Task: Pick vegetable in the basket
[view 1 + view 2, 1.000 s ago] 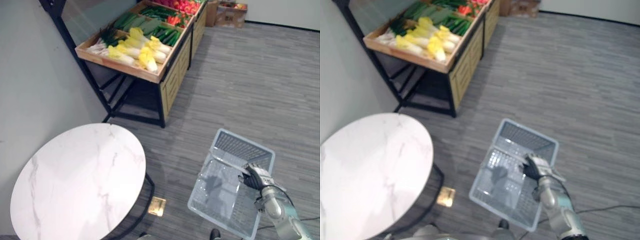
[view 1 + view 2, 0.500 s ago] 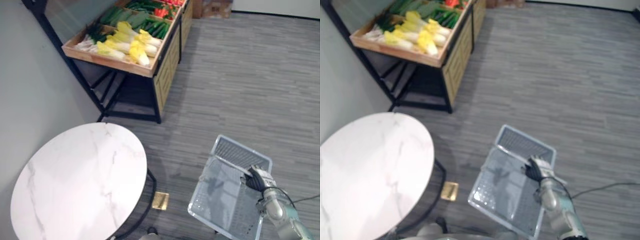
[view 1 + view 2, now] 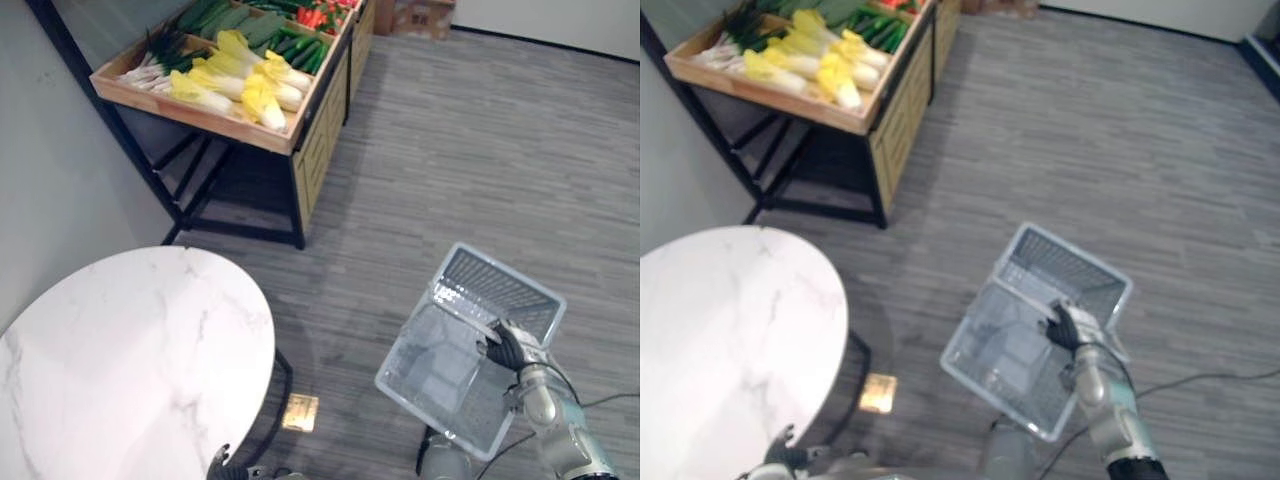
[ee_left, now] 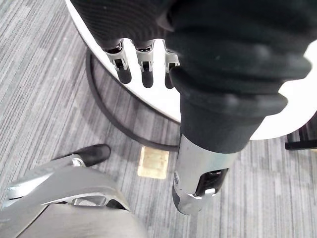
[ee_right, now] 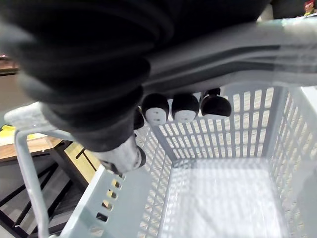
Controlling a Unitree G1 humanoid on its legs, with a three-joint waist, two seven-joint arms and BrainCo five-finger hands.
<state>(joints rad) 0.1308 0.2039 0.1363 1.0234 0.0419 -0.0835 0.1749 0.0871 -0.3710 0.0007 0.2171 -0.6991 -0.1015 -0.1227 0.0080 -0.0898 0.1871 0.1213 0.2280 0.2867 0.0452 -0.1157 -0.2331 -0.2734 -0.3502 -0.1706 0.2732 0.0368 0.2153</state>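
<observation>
Basket (image 3: 495,288) hangs empty from my right hand (image 3: 503,347), fingers (image 5: 184,106) curled round its handle (image 5: 287,34), ready for vegetables (image 3: 245,85) on the stand (image 3: 200,115) well away; left hand (image 4: 143,67) dangles loose.

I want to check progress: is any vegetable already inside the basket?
No, the basket in the right hand has only its bare mesh floor inside.

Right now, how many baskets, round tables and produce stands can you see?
basket: 1
table: 1
stand: 1
total: 3
</observation>
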